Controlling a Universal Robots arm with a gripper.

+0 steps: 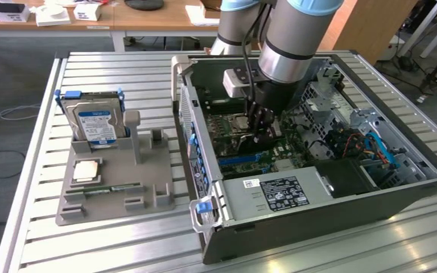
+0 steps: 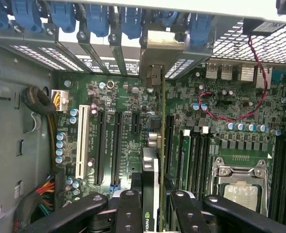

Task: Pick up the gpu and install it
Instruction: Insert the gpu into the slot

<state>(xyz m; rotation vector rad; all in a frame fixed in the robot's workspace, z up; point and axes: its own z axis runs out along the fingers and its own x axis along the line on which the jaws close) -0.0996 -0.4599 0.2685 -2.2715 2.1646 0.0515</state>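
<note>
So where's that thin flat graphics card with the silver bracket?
Wrist view: the graphics card stands edge-on in the gripper, over the slots of the green motherboard inside the open computer case.

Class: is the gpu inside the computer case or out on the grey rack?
Inside. The gripper holds the gpu on edge above the motherboard within the computer case. Fully seated: cannot tell.
</note>
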